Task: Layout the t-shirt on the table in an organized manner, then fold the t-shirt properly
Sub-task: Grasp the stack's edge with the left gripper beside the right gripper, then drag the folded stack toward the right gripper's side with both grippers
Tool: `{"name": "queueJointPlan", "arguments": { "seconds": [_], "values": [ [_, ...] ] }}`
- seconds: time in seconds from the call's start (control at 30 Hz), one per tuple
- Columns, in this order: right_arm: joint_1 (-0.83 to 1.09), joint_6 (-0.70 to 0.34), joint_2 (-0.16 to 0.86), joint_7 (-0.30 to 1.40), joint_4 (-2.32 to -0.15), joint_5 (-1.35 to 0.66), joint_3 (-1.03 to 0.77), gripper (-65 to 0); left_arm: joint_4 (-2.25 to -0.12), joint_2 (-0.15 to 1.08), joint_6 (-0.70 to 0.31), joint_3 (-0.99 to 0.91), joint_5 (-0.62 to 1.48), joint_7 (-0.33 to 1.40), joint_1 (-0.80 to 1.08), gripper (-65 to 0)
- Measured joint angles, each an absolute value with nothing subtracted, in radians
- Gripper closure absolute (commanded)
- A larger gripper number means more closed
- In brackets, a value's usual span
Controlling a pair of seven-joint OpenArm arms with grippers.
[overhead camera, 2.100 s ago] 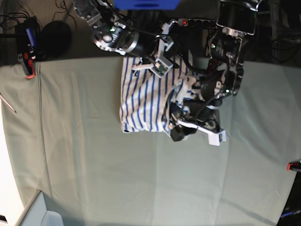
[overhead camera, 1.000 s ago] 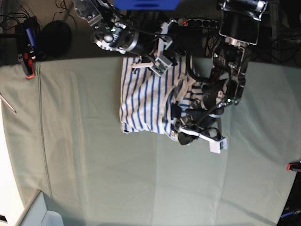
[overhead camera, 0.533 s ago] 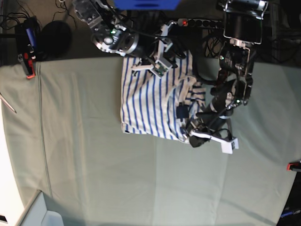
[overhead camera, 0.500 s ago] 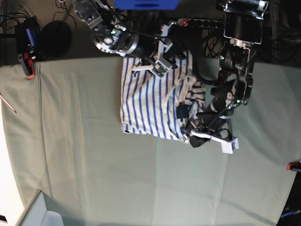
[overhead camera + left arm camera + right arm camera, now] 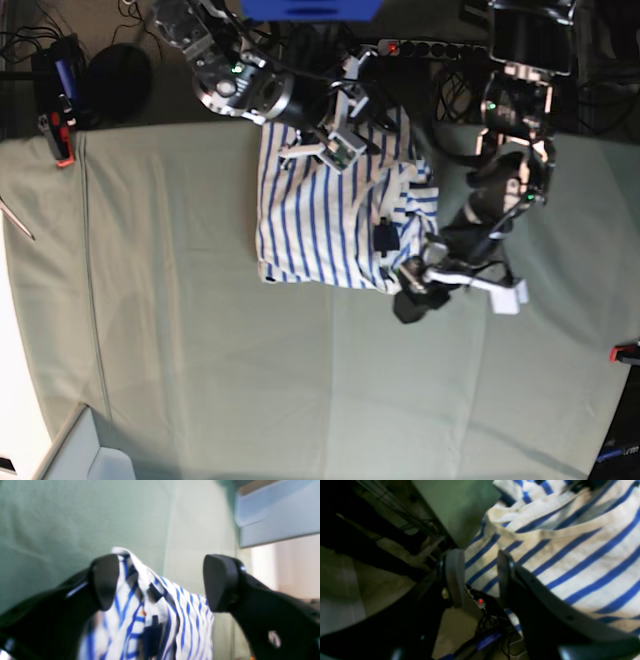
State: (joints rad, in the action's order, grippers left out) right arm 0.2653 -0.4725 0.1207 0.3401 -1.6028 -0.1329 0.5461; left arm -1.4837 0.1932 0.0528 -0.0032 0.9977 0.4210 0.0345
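Observation:
The white, blue-striped t-shirt (image 5: 310,210) lies partly spread at the far middle of the grey-green table (image 5: 200,330), its top edge hanging past the table's far edge. My left gripper (image 5: 458,298) stands open by the shirt's near right corner. In the left wrist view its black pads (image 5: 106,580) are wide apart, and the t-shirt (image 5: 175,610) with its navy label (image 5: 151,640) lies between and behind them. My right gripper (image 5: 340,145) sits at the shirt's far edge. In the right wrist view this gripper (image 5: 478,562) has striped fabric (image 5: 570,555) spanning the gap between its pads.
A pale blue bin (image 5: 85,455) sits at the near left corner and also shows in the left wrist view (image 5: 275,512). Beyond the far edge are a power strip (image 5: 420,47), cables, a round black object (image 5: 120,75) and a red-and-black tool (image 5: 60,110). A red item (image 5: 627,352) pokes in at the right edge.
My left gripper dragged the shirt's near right corner rightward, then opened and let it go. The shirt now lies wider. The right gripper has stayed in place.

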Motion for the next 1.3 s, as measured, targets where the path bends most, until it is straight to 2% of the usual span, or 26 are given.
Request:
{"name": "queueJointPlan", "arguments": {
  "seconds": [0.13, 0.33, 0.43, 0.8, 1.07, 1.13, 1.3],
  "values": [
    [0.287, -0.472, 0.119, 0.348, -1.606, -0.130, 0.482, -26.1, -1.545, 0.248, 0.052, -0.006, 1.108, 0.413, 0.093, -54.1],
    [0.284, -0.472, 0.119, 0.344, -1.610, -0.130, 0.413, -32.3, -1.507, 0.249, 0.049, 0.009, 1.124, 0.429, 0.202, -54.2],
    [0.282, -0.472, 0.118, 0.341, -1.610, -0.131, 0.376, -32.5, -1.458, 0.252, 0.057, 0.007, 1.120, 0.419, 0.207, -54.2],
    [0.279, -0.472, 0.118, 0.339, -1.610, -0.132, 0.354, -32.2, -1.413, 0.258, 0.057, 0.182, 1.119, 0.414, 0.137, -54.2],
    [0.283, -0.472, 0.118, 0.340, -1.610, -0.132, 0.354, -32.2, -1.413, 0.257, 0.057, 0.194, 0.957, 0.415, 0.136, -53.1],
    [0.283, -0.472, 0.118, 0.340, -1.610, -0.131, 0.354, -32.2, -1.413, 0.257, 0.057, 0.195, 0.935, 0.416, 0.136, -47.8],
    [0.278, -0.472, 0.118, 0.340, -1.610, -0.131, 0.354, -32.1, -1.359, 0.254, 0.048, 0.196, 0.921, 0.399, 0.132, -24.3]
  ]
}}
